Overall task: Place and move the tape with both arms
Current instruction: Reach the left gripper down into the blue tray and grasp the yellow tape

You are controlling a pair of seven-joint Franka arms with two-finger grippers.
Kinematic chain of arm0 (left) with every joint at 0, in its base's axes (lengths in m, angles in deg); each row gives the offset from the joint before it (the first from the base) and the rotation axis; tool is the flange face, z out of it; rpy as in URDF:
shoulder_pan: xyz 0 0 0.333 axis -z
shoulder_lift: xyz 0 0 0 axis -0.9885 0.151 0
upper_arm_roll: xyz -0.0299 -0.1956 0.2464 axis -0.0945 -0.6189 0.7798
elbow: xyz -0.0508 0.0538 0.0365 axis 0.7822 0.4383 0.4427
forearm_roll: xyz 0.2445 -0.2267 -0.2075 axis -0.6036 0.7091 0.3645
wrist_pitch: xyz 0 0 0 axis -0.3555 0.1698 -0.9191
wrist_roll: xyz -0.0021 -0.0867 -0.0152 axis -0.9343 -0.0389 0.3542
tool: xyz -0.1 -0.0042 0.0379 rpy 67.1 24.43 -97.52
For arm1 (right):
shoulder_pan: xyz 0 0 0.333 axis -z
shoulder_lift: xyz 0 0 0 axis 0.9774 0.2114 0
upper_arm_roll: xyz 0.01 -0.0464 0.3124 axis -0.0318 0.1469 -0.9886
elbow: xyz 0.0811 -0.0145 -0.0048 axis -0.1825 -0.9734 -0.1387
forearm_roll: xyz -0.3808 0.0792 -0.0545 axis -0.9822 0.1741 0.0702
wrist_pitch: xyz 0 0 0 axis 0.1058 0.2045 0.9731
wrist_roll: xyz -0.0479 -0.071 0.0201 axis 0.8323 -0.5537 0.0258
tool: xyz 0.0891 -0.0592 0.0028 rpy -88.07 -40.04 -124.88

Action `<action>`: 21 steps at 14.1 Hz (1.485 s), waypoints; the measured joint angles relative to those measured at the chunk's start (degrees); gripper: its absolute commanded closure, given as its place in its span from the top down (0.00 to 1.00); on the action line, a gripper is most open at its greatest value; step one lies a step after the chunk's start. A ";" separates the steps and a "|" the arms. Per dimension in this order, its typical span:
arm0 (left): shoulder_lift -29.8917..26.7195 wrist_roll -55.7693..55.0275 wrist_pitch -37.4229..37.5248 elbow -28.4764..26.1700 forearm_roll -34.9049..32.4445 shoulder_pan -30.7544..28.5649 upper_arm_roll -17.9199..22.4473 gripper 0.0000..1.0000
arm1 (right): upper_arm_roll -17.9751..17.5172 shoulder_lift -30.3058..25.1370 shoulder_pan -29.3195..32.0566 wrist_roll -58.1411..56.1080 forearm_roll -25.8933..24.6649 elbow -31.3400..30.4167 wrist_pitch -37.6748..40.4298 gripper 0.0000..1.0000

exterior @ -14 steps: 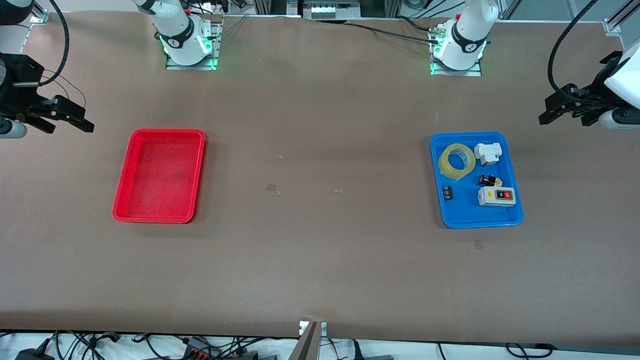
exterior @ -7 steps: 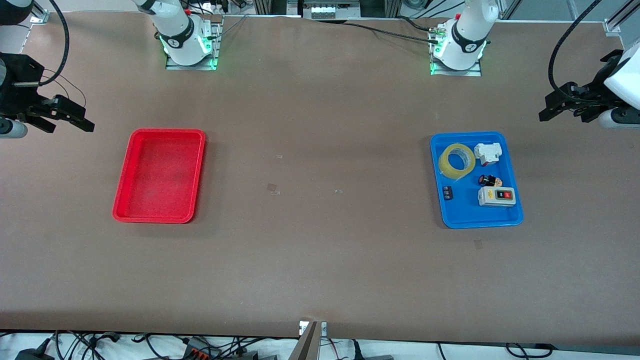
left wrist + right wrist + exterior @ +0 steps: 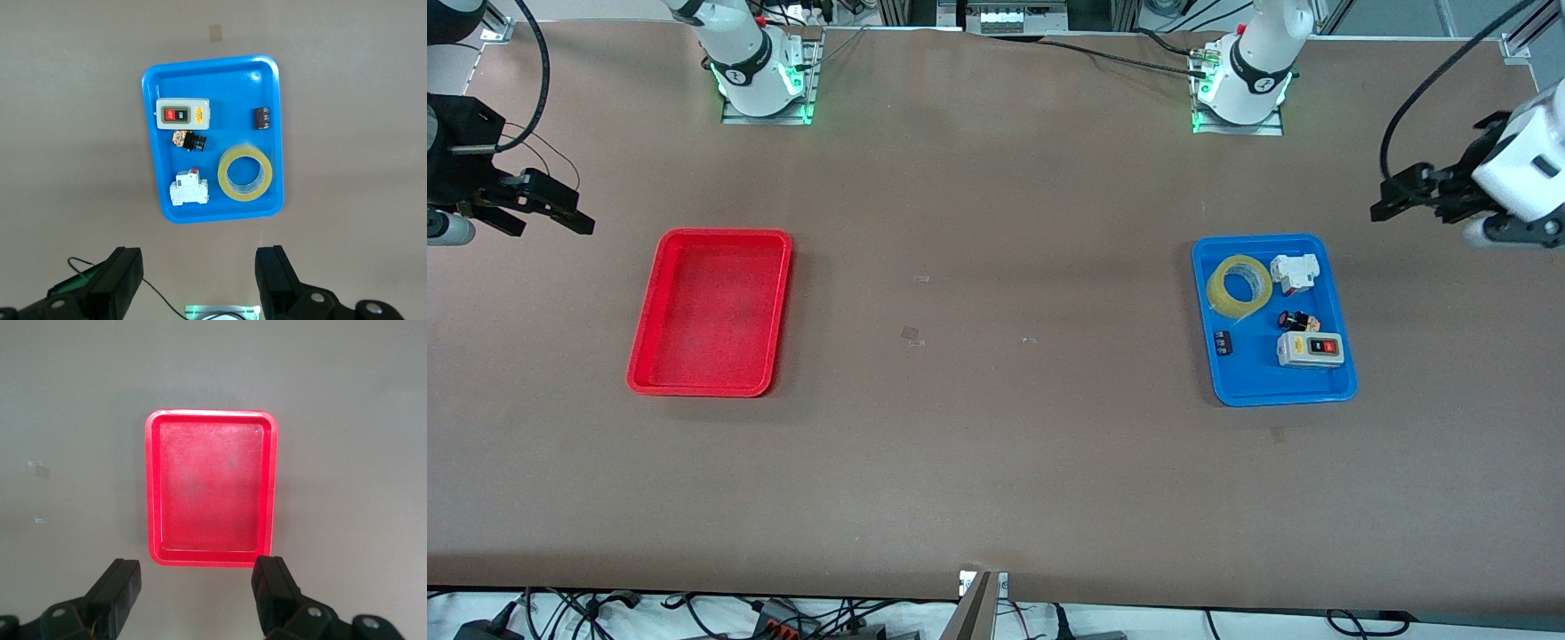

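Left gripper (image 3: 1392, 194) shifted toward blue tray (image 3: 1343, 388) since earlier frame, fingers spread wide, nothing held. Tape (image 3: 1239, 286) seen flat in tray, beside white breaker. Right gripper (image 3: 551, 213) parked wide, waiting.

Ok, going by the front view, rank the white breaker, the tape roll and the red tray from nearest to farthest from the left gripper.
From the left gripper, open above the table:
1. White breaker, in the blue tray.
2. Tape roll, beside it in that tray.
3. Red tray, at the right arm's end.
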 measured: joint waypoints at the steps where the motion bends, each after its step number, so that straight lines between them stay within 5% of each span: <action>1: 0.40 0.00 -2.70 -2.68 0.00 0.00 0.00 1.00 | 0.00 0.00 0.00 0.00 0.00 0.02 0.00 1.00; 11: 1.59 0.01 -36.49 -32.73 0.00 0.02 -0.19 1.00 | 0.01 0.00 0.07 0.00 0.00 0.09 0.00 1.00; 18: 10.62 -0.15 -46.65 -36.04 0.17 0.08 -0.87 1.00 | 0.01 0.00 0.10 0.00 0.00 0.11 0.00 1.00; 19: 11.98 -0.18 -47.15 -36.00 0.92 0.11 -1.10 0.96 | 0.01 0.00 0.10 0.00 0.00 0.11 0.00 1.00; 21: 13.99 -0.18 -47.60 -35.92 2.85 0.20 -1.31 0.33 | 0.01 0.07 0.10 0.00 0.00 0.10 0.00 1.00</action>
